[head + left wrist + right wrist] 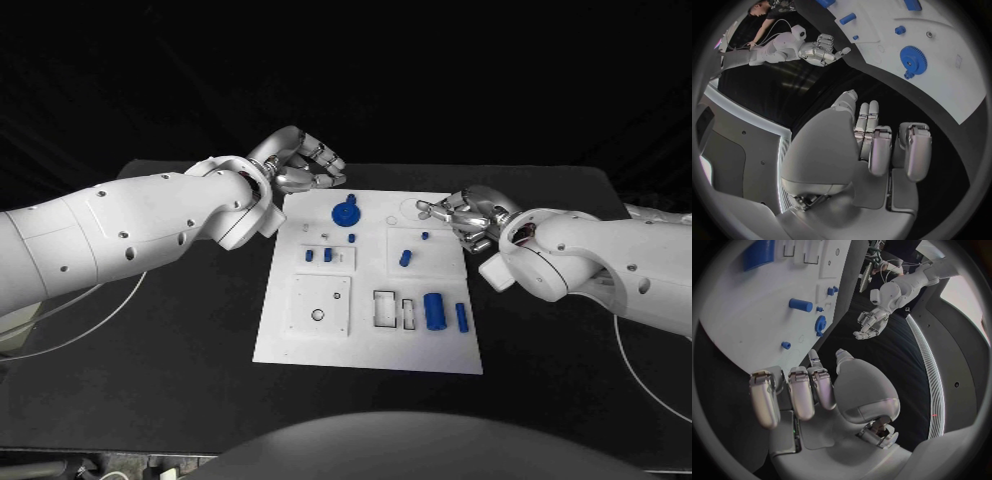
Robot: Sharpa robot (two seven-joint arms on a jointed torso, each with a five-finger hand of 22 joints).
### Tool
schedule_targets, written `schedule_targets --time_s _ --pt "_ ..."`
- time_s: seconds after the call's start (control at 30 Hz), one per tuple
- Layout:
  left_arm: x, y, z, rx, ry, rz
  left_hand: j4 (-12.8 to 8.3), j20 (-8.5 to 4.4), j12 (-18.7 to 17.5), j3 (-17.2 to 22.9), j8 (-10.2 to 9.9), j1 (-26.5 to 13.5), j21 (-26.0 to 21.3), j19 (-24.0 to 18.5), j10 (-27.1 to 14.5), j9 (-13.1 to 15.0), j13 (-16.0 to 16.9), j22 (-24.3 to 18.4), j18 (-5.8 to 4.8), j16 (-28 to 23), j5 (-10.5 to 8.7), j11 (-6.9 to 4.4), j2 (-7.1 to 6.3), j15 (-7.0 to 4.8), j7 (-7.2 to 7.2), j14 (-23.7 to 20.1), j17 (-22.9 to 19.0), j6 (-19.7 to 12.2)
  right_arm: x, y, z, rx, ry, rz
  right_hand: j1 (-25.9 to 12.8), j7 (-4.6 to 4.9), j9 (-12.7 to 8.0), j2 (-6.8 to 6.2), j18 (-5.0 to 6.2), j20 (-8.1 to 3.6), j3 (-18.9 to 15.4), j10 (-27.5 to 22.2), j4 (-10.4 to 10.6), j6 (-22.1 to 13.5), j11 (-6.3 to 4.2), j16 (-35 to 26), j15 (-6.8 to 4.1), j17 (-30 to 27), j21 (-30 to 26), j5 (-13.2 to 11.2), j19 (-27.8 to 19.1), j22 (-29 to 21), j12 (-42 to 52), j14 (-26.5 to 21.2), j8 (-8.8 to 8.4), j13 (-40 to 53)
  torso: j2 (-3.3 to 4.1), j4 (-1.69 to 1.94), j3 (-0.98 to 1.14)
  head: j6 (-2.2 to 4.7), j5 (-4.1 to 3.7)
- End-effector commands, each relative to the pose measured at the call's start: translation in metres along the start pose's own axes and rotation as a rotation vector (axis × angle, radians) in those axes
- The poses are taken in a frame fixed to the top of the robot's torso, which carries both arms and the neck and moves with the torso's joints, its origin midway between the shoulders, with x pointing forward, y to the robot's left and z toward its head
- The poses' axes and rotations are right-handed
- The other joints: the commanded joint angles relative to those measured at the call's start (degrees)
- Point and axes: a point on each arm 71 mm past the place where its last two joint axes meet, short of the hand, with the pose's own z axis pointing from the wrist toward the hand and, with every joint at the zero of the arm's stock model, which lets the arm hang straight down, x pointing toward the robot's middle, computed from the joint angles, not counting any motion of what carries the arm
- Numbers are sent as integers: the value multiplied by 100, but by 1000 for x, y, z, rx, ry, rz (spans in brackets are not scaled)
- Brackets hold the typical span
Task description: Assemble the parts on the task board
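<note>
Near edge of board: you had the task board (289, 345), a white plate, lying mid-table on the black table (159, 400), with a square plate with a round hole (319, 305) toward its near left corner.
Near right of board: you saw a large blue cylinder (434, 311) and a slimmer blue bar (462, 317) lying flat just beside each other, next to two rectangular slots (387, 309).
Middle of board: small blue pieces (319, 255) sat left of centre; a short blue peg (407, 257) lay right of centre.
Far edge of board: you had the blue gear (346, 213) seated near the far edge, well apart from both hands.
Right hand (469, 215): it hovered over the board's far right corner, fingers loosely curled, holding nothing.
Left hand (300, 163): it hung just beyond the far left corner, fingers bent toward the thumb, holding nothing you could see.
</note>
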Motion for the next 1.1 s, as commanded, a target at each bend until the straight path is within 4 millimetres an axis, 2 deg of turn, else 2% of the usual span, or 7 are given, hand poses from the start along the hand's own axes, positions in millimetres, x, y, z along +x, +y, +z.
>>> schedule_targets --time_s 0.03,0.13,0.27,0.5,0.63,0.9,1.1 --pt "10 -5 2 128 59 144 18 52 -115 40 -43 116 14 592 66 -88 -169 1510 -42 15 -221 29 -7 52 2 597 1509 54 0 3 0 -46 -12 7 56 -5 6 -21 -81 21 -43 600 -3 18 33 23 38 1509 26 25 590 1508 16 597 25 1509 2 3 2 0 -3" --pt "18 -4 4 151 118 243 11 48 -190 55 -59 195 14 592 235 -178 -325 1510 -42 15 -492 0 -14 28 -50 597 1509 124 0 4 0 -49 -13 7 57 -5 6 -21 -81 21 -44 600 -3 17 33 23 38 1509 26 24 590 1508 16 597 25 1509 -1 -11 1 0 -2" --pt "28 -5 7 187 181 366 16 14 -322 116 -56 293 14 592 520 -293 -538 1510 -42 15 -692 -37 7 -18 -109 597 1509 274 -1 3 0 -49 -15 7 58 -4 5 -21 -81 21 -45 600 -3 15 33 23 38 1509 26 24 590 1508 16 597 25 1509 -1 -10 1 0 -5" --pt "45 -10 15 250 276 595 9 -7 -615 402 -67 586 14 592 672 -441 -668 1510 -42 15 -1395 -58 123 -12 -178 597 1509 440 0 3 0 -43 -12 6 60 -4 5 -21 -81 21 -47 600 -2 13 34 23 38 1509 26 24 590 1508 16 597 24 1509 -8 -10 7 0 10" --pt "51 -11 19 258 310 662 9 -5 -688 499 -65 671 14 592 701 -480 -668 1510 -42 15 -1493 -77 151 -16 -212 597 1509 478 0 3 0 -40 -8 6 60 -4 5 -21 -81 21 -47 600 -2 13 34 23 38 1509 26 24 590 1508 16 597 24 1509 -8 -11 10 0 18" --pt "57 -10 24 256 354 697 13 -8 -728 559 -56 705 14 592 743 -501 -666 1510 -42 15 -1528 -119 165 -41 -201 597 1509 525 1 3 0 -35 -4 6 60 -2 4 -15 -81 21 -50 600 3 7 35 23 39 1509 26 20 590 1508 16 597 23 1509 -8 -10 10 0 0" --pt "60 -8 25 249 390 713 17 -14 -816 578 -69 701 14 592 694 -535 -670 1510 -42 15 -1538 -181 105 -97 -244 597 1509 532 1 3 0 -32 -3 5 60 -1 3 -10 -81 21 -53 600 6 2 36 23 39 1509 26 18 590 1508 16 597 22 1509 -5 -2 7 0 -15"
